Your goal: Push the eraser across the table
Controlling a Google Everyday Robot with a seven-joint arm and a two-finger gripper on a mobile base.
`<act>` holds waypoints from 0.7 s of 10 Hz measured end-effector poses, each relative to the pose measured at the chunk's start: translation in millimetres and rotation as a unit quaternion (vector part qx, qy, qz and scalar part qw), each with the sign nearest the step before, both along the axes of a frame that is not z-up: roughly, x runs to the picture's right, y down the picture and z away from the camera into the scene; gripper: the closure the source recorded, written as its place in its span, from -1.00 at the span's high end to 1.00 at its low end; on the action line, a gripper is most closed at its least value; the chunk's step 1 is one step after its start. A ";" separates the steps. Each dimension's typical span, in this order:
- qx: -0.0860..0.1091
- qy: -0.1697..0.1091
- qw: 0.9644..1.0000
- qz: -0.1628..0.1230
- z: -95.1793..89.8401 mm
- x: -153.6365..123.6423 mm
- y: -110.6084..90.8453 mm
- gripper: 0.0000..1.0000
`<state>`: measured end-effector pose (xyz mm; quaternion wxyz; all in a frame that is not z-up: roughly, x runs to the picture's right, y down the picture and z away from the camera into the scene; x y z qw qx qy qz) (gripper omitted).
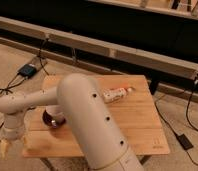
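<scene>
now the white robot arm (87,120) sweeps over the table (142,120), hiding much of the honey-coloured top. the gripper (4,148) hangs beyond the table's left edge, down near the front left corner, over the floor; whether its fingers are spread or closed cannot be told. the eraser cannot be made out anywhere. a dark round saucer (53,119) sits on the left part of the table, partly under the arm. a small pale bottle with an orange tip (117,93) lies on its side toward the table's far edge.
</scene>
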<state>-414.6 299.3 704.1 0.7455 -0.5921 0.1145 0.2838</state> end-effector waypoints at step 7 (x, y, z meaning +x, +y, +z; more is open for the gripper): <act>0.038 -0.005 0.999 0.012 -20.3 21.3 -39.7 0.30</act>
